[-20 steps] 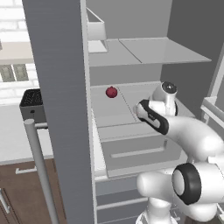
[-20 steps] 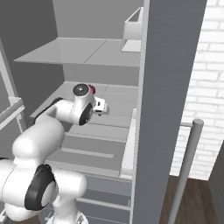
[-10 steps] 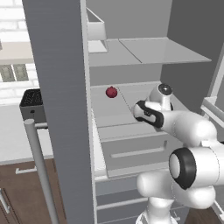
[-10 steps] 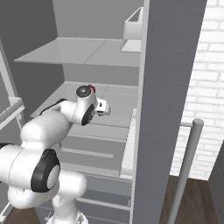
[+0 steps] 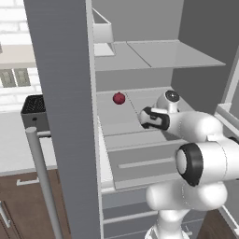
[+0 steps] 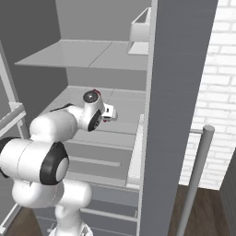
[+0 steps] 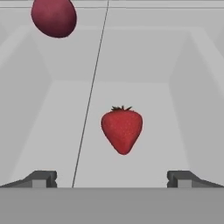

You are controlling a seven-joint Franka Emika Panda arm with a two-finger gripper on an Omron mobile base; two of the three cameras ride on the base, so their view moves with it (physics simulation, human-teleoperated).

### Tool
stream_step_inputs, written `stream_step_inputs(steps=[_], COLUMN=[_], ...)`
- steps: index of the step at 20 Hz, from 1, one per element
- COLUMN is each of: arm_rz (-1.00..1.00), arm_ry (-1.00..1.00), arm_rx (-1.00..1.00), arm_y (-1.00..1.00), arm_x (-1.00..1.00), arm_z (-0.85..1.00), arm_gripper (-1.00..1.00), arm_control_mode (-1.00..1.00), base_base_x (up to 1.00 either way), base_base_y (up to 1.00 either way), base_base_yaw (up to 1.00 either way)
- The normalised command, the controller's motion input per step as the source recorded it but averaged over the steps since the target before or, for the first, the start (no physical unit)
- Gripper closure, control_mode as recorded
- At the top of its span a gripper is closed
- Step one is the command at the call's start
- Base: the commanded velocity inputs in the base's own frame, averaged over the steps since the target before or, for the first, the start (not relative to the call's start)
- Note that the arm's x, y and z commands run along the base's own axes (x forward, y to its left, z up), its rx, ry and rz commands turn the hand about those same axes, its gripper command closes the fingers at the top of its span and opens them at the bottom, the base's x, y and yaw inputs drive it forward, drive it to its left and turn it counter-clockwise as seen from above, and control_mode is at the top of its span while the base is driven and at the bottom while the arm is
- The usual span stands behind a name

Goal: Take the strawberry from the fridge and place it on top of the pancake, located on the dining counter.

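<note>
Jaws [image 7: 112,179] spread wide, nothing between them, tips low at both bottom corners of hand view. Strawberry [image 7: 122,130] dead ahead of jaws, centred between the two tips, just beyond them, not touched. Bright red, leafy cap up, point down toward jaws. Lying on pale grey fridge shelf [image 7: 144,100]. Dark red fruit [image 7: 54,17] farther ahead and off to left of jaws, well apart from strawberry, on same shelf. Thin dark seam line in shelf running from near left tip up and away, passing left of strawberry.

In left base view: gripper [image 5: 148,117] reaching into open fridge [image 5: 154,28] at middle shelf level, pointed inward; dark red fruit [image 5: 119,98] ahead and left of it, near but not touching. Strawberry hidden there behind hand. Grey fridge door [image 5: 65,107] open at left, long handle [image 5: 42,182] in front.

In right base view: hand [image 6: 107,113] over same shelf, small red spot just at wrist top, too small to tell what. Upper shelf [image 6: 87,53] above arm with pale open box [image 6: 139,32] on it. Drawer fronts below hand. Fridge door [image 6: 177,87] at right edge, brick wall [image 6: 216,73] behind.
</note>
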Motion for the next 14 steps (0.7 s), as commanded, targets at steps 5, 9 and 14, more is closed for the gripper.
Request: stream_step_inputs(steps=[5,9,14], arm_rz=[0.00,0.00,0.00], arm_ry=[0.00,0.00,0.03], arm_rx=[0.00,0.00,0.00], arm_y=[0.00,0.00,0.00], arm_x=[0.24,0.24,0.20], arm_z=[-0.11,-0.11,-0.19], arm_gripper=[-1.00,-1.00,-1.00], arm_control_mode=[-1.00,-1.00,-1.00], base_base_x=[0.00,0.00,0.00], base_base_y=[0.00,0.00,0.00], base_base_yaw=[0.00,0.00,0.00])
